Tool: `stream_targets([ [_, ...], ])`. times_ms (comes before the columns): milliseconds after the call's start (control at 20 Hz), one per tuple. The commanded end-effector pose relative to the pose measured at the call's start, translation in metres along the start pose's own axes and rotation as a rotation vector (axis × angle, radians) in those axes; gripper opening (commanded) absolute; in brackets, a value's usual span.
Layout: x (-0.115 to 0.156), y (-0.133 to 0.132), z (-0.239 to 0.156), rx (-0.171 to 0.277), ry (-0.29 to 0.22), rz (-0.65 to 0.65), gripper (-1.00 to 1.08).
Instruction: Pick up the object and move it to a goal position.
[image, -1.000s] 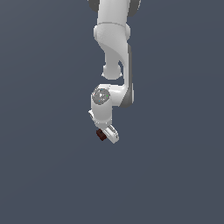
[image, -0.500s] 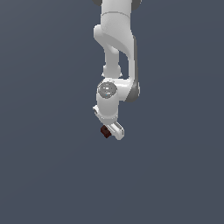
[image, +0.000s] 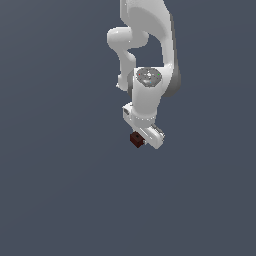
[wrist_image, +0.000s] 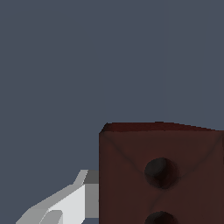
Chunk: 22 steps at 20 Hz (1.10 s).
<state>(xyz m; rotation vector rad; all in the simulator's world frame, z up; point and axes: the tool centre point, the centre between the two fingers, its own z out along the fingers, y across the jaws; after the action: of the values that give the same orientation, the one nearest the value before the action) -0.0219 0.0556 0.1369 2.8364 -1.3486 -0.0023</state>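
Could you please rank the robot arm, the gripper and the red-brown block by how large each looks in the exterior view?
1. The robot arm, by far the largest.
2. The gripper, much smaller than the arm.
3. The red-brown block, smallest, a small dark piece at the gripper's tip.
All three sit close together, so camera distance hardly distorts this order.

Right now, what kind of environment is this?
Probably a bare simulation scene, not a real room: flat grey background with no texture, a smooth white arm, and a dark red block with holes at the gripper. No furniture or walls can be made out.
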Motion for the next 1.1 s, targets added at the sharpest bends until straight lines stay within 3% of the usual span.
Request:
stream_targets([
  [0, -0.018, -0.012, -0.026, 0.001, 0.002, 0.000, -1.00],
  [550, -0.082, -0.056, -0.114, 0.001, 0.003, 0.000, -1.00],
  [1050, -0.100, -0.071, -0.139, 0.001, 0.001, 0.000, -1.00],
])
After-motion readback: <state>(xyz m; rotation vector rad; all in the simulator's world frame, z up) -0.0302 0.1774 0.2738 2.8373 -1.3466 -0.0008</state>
